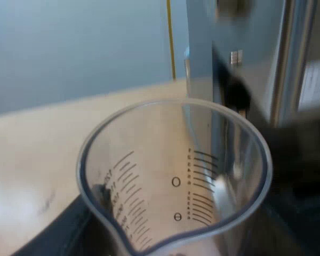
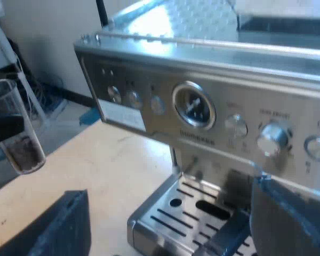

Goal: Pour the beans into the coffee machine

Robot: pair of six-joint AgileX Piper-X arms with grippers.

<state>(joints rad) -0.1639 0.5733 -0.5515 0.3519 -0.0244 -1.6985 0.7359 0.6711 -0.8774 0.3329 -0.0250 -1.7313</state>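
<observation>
Some beans (image 2: 24, 153) in measuring glass (image 2: 8, 98)

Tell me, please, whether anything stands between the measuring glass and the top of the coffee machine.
Nothing visible does. The left gripper holds the measuring glass, beans in its bottom, apart from the front of the espresso machine, with only open air between them.
</observation>
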